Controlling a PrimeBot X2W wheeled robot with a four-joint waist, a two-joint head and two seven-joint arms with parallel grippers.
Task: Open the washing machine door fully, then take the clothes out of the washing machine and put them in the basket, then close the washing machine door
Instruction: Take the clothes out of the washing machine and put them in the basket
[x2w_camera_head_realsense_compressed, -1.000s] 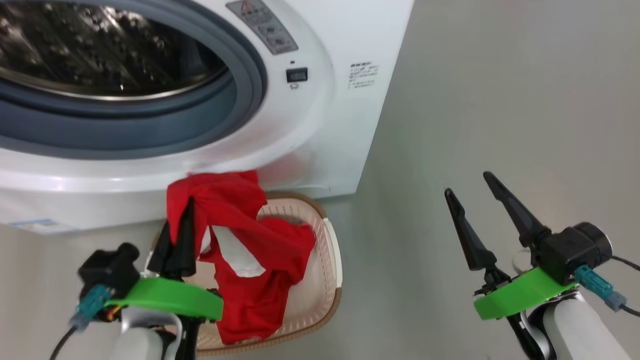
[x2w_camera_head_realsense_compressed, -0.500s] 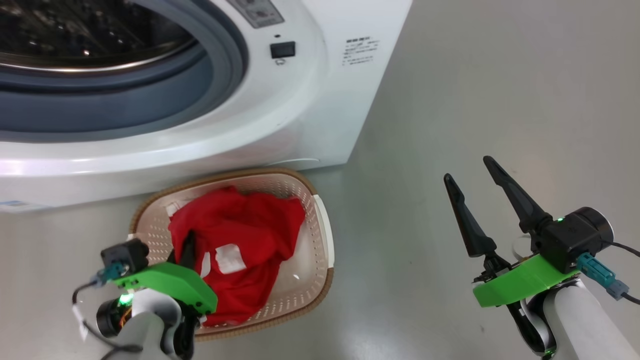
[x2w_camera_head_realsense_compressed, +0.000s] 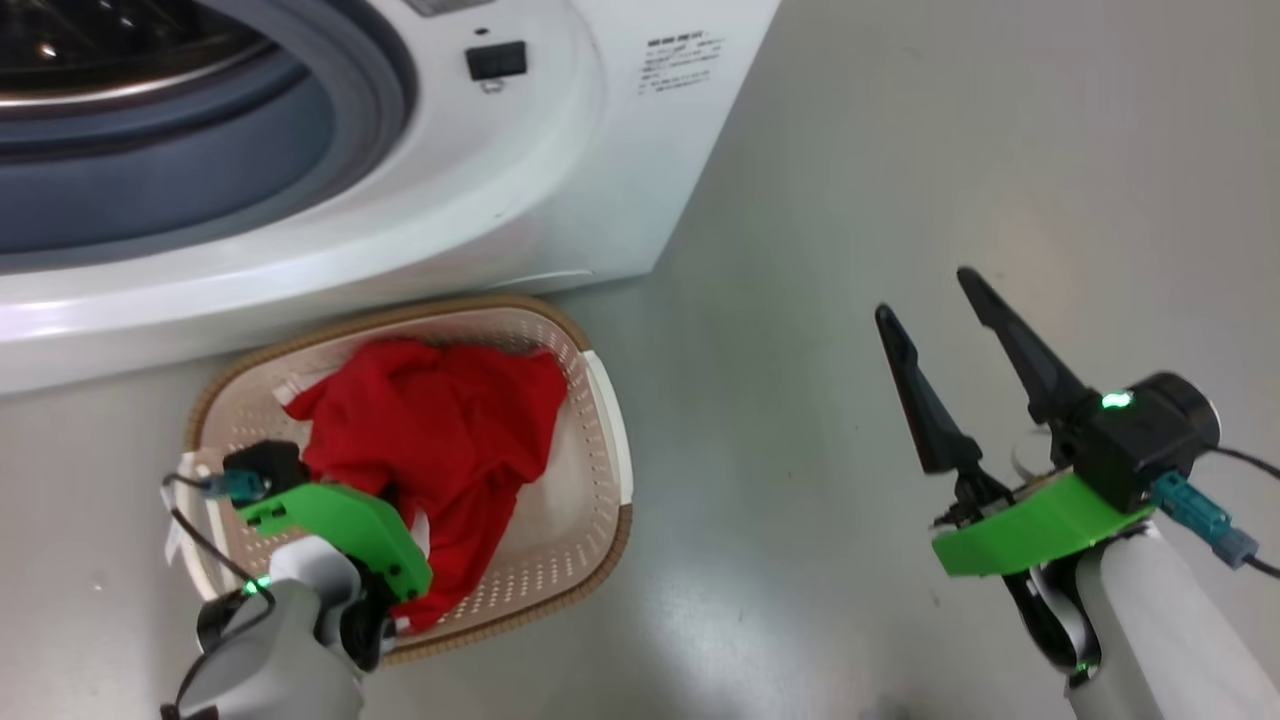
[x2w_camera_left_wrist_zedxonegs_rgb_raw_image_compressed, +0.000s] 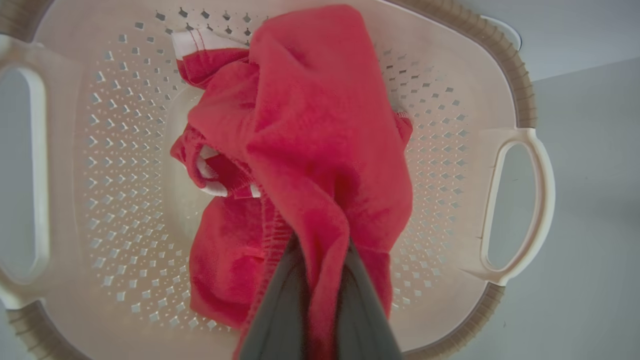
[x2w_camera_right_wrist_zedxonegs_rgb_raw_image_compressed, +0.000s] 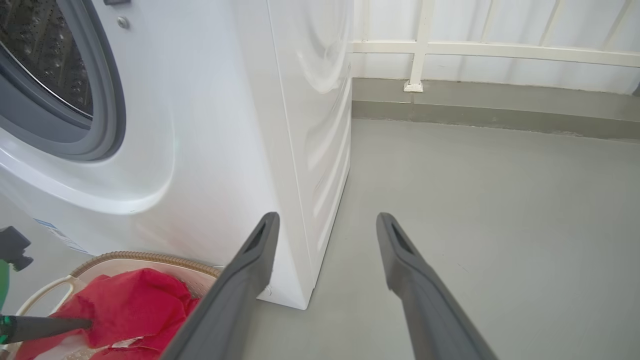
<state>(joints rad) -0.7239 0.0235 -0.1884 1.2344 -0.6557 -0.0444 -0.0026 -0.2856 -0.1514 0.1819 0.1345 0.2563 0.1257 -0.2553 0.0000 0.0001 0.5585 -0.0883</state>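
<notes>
Head view: I have the red garment (x2w_camera_head_realsense_compressed: 440, 420) down inside the basket (x2w_camera_head_realsense_compressed: 622, 530), which sits on the floor (x2w_camera_head_realsense_compressed: 900, 150) just in front of the washing machine (x2w_camera_head_realsense_compressed: 560, 180); my left gripper (x2w_camera_head_realsense_compressed: 395, 500) reaches into the cloth from the near side, its fingers mostly hidden behind the green mount (x2w_camera_head_realsense_compressed: 340, 525); my right gripper (x2w_camera_head_realsense_compressed: 925, 295) hangs over bare floor well to the right, jaws spread wide and holding nothing. I judge this the end of the unloading step: the cloth is in, but not let go.

Left wrist view: here I get what the head camera hides; the two dark fingers (x2w_camera_left_wrist_zedxonegs_rgb_raw_image_compressed: 280, 310) are pinched nearly together on a fold of the garment, which runs up between them; the rest lies heaped on the perforated bottom, inside the rim and clear of the white handle (x2w_camera_left_wrist_zedxonegs_rgb_raw_image_compressed: 542, 200). The next move, as I read it, calls for opening those jaws and lifting straight up, so the cloth does not trail out over the rim.

Right wrist view: this one gives me the machine from the side; the grey rubber ring (x2w_camera_right_wrist_zedxonegs_rgb_raw_image_compressed: 107, 100) and steel drum (x2w_camera_right_wrist_zedxonegs_rgb_raw_image_compressed: 50, 60) stand uncovered, so I take the door to be swung open, though where it stands I cannot tell; closing it is left to do. A white railing (x2w_camera_right_wrist_zedxonegs_rgb_raw_image_compressed: 425, 47) runs along the far wall; at the lower left one left finger pokes into the red heap.
</notes>
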